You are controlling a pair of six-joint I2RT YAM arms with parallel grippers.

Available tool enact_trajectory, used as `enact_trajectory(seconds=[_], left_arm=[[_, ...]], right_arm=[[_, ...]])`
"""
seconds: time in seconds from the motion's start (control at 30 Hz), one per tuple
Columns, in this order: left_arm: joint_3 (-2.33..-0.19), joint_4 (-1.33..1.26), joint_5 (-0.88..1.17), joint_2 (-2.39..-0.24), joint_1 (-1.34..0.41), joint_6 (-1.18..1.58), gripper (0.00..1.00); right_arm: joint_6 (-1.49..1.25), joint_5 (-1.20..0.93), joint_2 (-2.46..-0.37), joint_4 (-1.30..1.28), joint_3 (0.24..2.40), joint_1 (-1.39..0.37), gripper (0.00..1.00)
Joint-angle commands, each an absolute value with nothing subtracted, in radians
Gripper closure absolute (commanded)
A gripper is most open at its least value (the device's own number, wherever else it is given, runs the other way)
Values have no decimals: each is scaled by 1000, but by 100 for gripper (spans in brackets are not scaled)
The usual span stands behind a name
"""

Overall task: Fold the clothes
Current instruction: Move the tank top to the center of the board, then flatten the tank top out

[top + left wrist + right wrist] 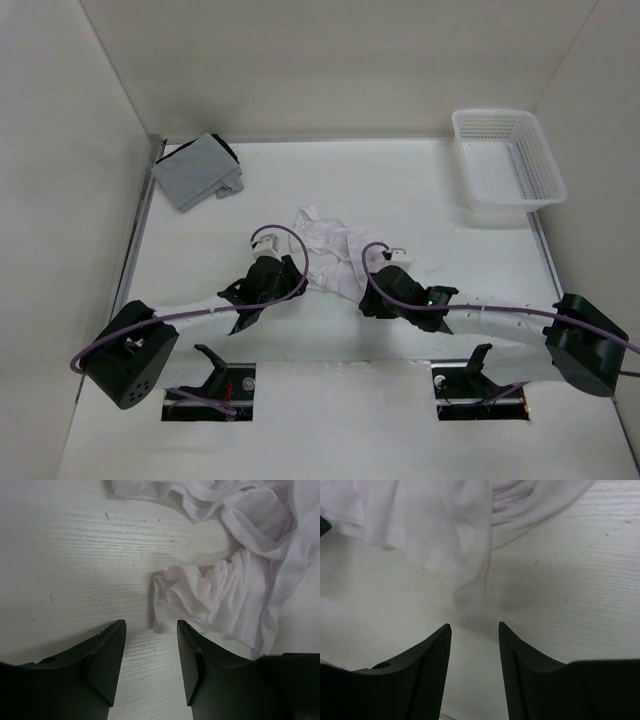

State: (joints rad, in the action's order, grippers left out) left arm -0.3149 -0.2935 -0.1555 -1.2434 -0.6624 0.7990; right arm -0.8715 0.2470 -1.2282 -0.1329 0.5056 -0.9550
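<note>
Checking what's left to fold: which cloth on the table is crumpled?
The white garment in the middle, bunched in wrinkles; the grey cloth in the far left corner lies neatly folded.

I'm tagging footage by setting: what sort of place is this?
Likely a robotics lab test cell: bare white panels enclose the table, with a left arm and right arm mounted at its near edge.

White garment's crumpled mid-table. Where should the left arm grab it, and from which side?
Probably the bunched corner of the garment that juts toward the left gripper. Its thick pleats stand up off the table, giving an edge to pinch, unlike the flatter spread behind. Come in low from the left, shifted slightly right: the corner lies just right of the open jaws.
</note>
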Motion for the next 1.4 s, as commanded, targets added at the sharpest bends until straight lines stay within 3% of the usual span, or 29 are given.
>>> enact_trajectory(seconds=[0.0,0.2,0.43,0.63,0.7,0.8,0.9,1.1,1.23,1.37], left_arm=[[-327,-311,-193,-1258,-668,779,56],[-316,-331,-192,-1262,-670,779,56],[-301,-351,-181,-1256,-670,782,56],[-295,-360,-164,-1253,-662,779,56],[-287,-364,-164,-1249,-657,782,55],[-278,-364,-140,-1240,-651,779,54],[-259,-364,-123,-1212,-640,775,54],[-235,-339,-112,-1125,-633,802,53],[-251,-341,-95,-1143,-672,830,49],[-265,-405,-69,-1229,-742,910,44]], right_arm=[[-868,345,-1267,-170,615,-998,52],[-839,431,-1400,-285,742,-1053,53],[-870,577,-1519,-414,834,-1073,61],[-881,586,-1557,-420,841,-1075,79],[-884,584,-1545,-422,827,-1075,94],[-934,603,-1416,-402,763,-1068,97],[-937,586,-1151,-292,646,-1056,98],[-966,285,-412,-122,388,-756,96],[-1006,189,-353,-212,351,-595,99],[-1031,276,-295,-238,319,-559,100]])
